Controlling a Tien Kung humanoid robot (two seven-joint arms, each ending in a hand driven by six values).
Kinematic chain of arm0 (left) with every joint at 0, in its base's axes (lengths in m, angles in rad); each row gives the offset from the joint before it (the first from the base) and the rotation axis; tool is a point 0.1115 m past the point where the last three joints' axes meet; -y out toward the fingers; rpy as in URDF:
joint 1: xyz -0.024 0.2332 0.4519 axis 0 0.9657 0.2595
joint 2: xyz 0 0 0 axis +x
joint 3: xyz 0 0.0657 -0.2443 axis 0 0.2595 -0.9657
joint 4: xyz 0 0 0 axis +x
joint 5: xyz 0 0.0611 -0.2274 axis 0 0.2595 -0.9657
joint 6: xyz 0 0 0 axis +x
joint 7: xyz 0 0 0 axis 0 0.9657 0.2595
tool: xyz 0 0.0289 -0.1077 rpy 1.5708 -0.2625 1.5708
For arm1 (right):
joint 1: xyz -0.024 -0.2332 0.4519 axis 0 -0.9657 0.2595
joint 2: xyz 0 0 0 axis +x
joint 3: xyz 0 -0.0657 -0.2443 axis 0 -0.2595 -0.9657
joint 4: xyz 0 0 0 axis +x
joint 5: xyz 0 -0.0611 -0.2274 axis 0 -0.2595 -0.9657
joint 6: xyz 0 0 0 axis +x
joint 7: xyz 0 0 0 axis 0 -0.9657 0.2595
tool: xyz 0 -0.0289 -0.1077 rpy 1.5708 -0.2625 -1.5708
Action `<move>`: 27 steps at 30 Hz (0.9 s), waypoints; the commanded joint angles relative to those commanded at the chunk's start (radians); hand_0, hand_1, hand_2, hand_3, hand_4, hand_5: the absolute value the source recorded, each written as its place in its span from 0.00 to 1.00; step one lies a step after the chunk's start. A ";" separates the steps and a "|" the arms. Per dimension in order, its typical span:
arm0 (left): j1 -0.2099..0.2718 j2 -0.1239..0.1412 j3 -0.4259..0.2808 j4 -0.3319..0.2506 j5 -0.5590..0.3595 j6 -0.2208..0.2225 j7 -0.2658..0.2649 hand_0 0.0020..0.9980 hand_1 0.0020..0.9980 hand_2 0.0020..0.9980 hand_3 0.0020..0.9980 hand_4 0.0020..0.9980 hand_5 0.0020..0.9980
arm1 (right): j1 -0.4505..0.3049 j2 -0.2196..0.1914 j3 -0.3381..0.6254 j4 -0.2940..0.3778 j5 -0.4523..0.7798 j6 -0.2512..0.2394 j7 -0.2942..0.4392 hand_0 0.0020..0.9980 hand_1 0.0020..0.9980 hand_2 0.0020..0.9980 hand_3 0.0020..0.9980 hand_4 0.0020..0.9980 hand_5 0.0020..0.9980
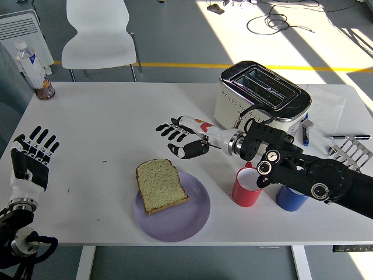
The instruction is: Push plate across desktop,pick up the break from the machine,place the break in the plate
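Observation:
A slice of bread (160, 185) lies on the left part of a pale purple plate (185, 217) near the table's front edge. A cream and chrome toaster (262, 93) stands at the back right; its slots look empty. My right hand (182, 139) reaches in from the right, fingers spread and empty, hovering above the table just behind the plate and left of the toaster. My left hand (32, 154) is held up at the left edge, fingers open, holding nothing.
A red mug (247, 188) and a blue cup (290, 198) stand right of the plate under my right forearm. Pens (306, 132) and a metal rack (351, 153) lie at the right edge. A bottle stands at the back left corner. A white chair (99, 35) is behind the table.

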 joint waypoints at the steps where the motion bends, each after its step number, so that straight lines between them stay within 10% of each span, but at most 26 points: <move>1: 0.002 0.000 0.000 0.000 0.000 0.000 0.000 0.79 0.79 0.84 0.78 0.44 1.00 | -0.004 -0.004 0.014 0.010 -0.002 -0.003 0.002 0.72 0.74 0.79 0.83 0.57 0.10; 16: 0.029 0.006 0.013 -0.012 0.001 0.000 0.002 0.79 0.79 0.84 0.78 0.44 1.00 | -0.202 -0.073 0.353 0.242 0.164 0.011 0.086 0.72 0.74 0.78 0.83 0.58 0.11; 17: 0.033 0.009 0.012 -0.015 0.001 0.000 0.002 0.79 0.79 0.84 0.78 0.44 1.00 | -0.234 -0.079 0.399 0.265 0.210 0.016 0.099 0.75 0.76 0.79 0.81 0.60 0.29; 22: 0.051 0.013 0.004 -0.034 0.002 0.000 0.006 0.79 0.79 0.84 0.78 0.44 1.00 | -0.338 -0.114 0.600 0.315 0.398 0.007 0.139 0.75 0.76 0.79 0.81 0.60 0.29; 23: 0.057 0.015 0.004 -0.039 0.000 0.000 0.008 0.79 0.79 0.84 0.78 0.44 1.00 | -0.374 -0.130 0.645 0.325 0.437 0.009 0.140 0.78 0.77 0.81 0.81 0.60 0.49; 27: 0.069 0.020 0.002 -0.047 -0.006 0.001 0.015 0.79 0.79 0.84 0.78 0.44 1.00 | -0.484 -0.155 0.806 0.339 0.497 0.004 0.146 0.78 0.77 0.81 0.81 0.60 0.49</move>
